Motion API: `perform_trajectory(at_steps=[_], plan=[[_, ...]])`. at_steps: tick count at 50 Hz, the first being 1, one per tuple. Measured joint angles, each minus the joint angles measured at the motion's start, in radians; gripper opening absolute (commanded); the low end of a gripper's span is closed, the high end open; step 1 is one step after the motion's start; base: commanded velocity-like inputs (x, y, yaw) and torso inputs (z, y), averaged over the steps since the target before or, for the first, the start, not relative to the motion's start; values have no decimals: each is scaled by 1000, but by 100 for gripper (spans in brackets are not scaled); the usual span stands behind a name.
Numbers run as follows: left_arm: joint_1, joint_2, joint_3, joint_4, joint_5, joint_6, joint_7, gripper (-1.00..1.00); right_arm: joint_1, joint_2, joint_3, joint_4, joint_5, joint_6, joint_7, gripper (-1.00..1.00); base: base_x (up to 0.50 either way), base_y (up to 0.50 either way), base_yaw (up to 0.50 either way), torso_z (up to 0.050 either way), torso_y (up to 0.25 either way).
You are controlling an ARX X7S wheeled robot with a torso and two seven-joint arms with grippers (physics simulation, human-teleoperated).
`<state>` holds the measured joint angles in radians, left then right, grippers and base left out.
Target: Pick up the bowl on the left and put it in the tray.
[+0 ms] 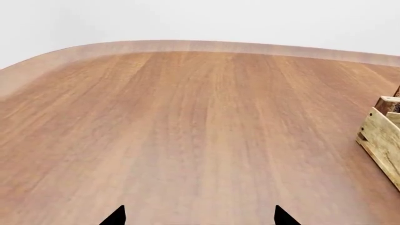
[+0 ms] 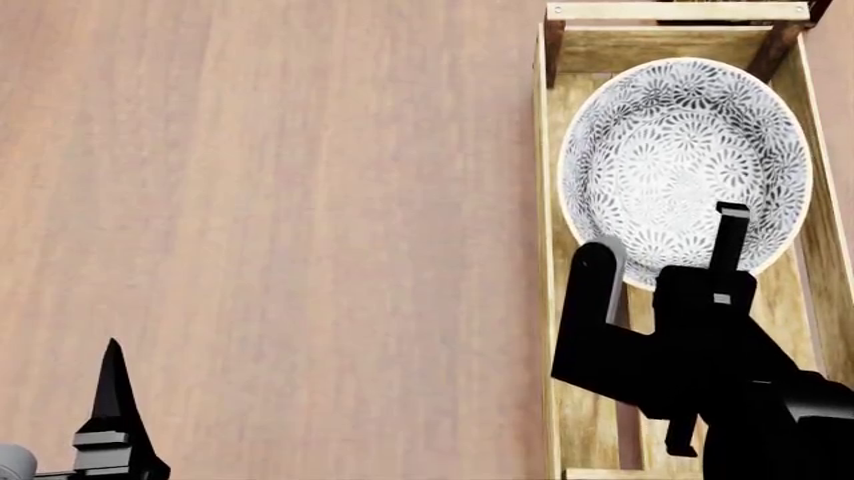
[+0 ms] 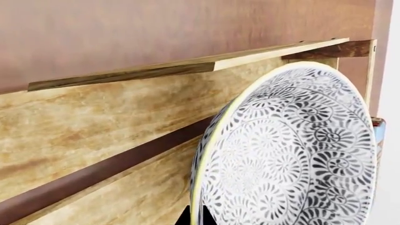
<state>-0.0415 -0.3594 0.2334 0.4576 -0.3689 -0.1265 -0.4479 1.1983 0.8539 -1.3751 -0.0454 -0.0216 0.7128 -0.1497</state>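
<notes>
One bowl [image 2: 685, 165], lying in the tray [image 2: 545, 300] at its far end. Right gripper [image 2: 667, 240]: jaws closed on the near rim, still gripping. Left gripper [image 2: 114, 400]: idle over the table [image 2: 267, 200]; jaws apart.

Your right gripper [image 2: 667, 250] is at the right side, reaching away from you, and its two black fingers are closed on the bowl's rim. The thick round part beside them belongs to the wrist; the thin closed pair reaches a little farther. The black wrist and arm behind it go to the near right corner. Your left gripper [image 2: 114, 372] stays low at the near left, with one pointed fingertip up; its two tips are spread wide.
</notes>
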Motion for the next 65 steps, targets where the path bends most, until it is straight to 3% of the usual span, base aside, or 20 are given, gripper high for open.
perform_trajectory(at_steps=[16, 17, 65], plan=[[0, -4, 2, 1, -3, 1, -4, 100, 14, -4, -5, 2, -2, 9, -21, -100, 0, 0, 0, 0, -2], [-1, -5, 2, 1, -3, 1, -5, 100, 14, -3, -6, 2, -2, 10, -22, 100, 0, 0, 0, 0, 0], [-3, -16, 12, 3, -10, 4, -17, 100, 40, 12, -17, -35, -9, 51, -74, 100, 0, 0, 0, 0, 0]])
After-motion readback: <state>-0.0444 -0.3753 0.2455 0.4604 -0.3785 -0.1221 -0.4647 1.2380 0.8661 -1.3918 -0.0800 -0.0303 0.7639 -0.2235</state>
